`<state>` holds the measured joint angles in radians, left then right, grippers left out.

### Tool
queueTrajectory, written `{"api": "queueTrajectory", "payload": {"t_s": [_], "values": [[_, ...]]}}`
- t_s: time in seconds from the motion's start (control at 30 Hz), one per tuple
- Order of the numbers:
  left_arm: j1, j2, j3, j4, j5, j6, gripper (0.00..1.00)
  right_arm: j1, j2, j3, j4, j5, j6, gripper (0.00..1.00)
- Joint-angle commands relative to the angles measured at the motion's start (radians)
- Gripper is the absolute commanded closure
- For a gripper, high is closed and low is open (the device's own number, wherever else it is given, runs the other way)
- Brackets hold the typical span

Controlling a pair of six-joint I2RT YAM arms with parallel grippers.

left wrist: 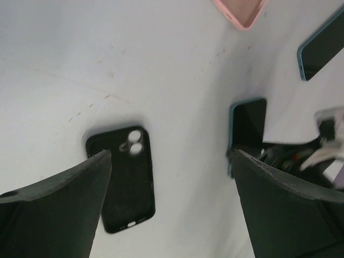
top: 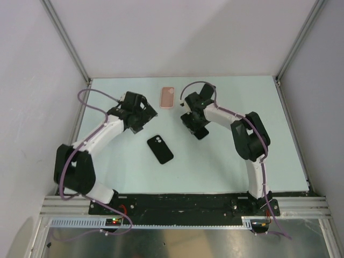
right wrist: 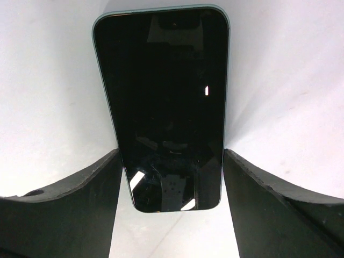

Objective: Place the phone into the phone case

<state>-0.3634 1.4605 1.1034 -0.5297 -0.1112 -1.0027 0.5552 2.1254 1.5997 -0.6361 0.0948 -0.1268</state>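
Right gripper point(right wrist: 172, 157) fingers flank the phone point(right wrist: 164, 97), which is held just off the table point(right wrist: 285, 80). Firm grip cannot be confirmed. Risk: thin edges slip out on lifting. Left gripper point(left wrist: 171, 155) spread wide above black case point(left wrist: 126, 177).

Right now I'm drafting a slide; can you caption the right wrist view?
Right jaws flank a dark-screened phone held face up just over the white table.

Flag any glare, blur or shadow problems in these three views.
Top external: even, soft light, black case reasonably sharp. Left wrist: soft focus overall, its own fingers dark and blurred in the foreground. Right wrist: phone screen shows small bright glints near its lower end; table washes out white.
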Motion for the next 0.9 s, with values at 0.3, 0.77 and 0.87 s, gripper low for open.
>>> {"api": "queueTrajectory", "payload": {"t_s": [0.3,0.77,0.87], "values": [[0.015,0.268,0.212,-0.006,0.196,0.089,0.06,0.056,-0.092,-0.201,0.066,-0.194,0.164,0.70],[-0.030,0.442,0.318,0.011,0.335,-0.003,0.19,0.006,-0.093,-0.233,0.183,-0.406,0.256,0.70],[-0.042,0.477,0.320,0.042,0.360,-0.044,0.23,-0.011,-0.086,-0.234,0.192,-0.450,0.269,0.70]]}}
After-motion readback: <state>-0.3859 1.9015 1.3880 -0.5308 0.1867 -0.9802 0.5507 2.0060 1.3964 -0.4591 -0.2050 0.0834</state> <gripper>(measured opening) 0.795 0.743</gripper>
